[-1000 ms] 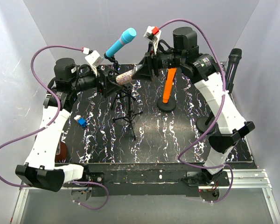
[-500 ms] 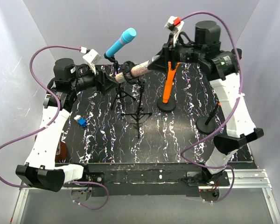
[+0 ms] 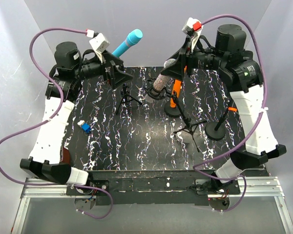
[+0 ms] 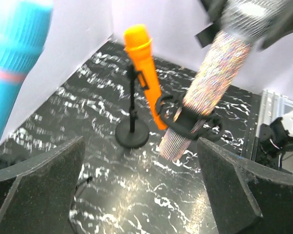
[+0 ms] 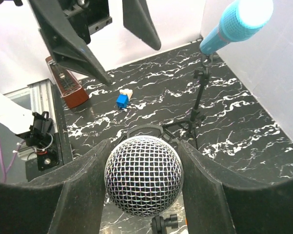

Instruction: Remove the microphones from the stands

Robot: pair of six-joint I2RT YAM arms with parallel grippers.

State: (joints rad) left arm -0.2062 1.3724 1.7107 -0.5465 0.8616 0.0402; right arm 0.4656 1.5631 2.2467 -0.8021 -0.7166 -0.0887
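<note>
Jaws first: the right gripper point(image 5: 142, 165) is clamped on the mesh head of the glitter microphone point(image 3: 162, 79), holding it tilted in the air over the far edge of the table point(image 3: 136, 151). The left gripper point(image 3: 118, 73) is spread wide and empty, off toward the far left corner. Trouble is the clip point(image 4: 188, 119): it rings the handle, and the tripod stand point(image 3: 187, 127) appears to hang from it, tilted. With nothing pinning that stand, any pull likely drags it along, and its legs could swing into the orange microphone point(image 4: 141, 63) just beside it and topple it.
</note>
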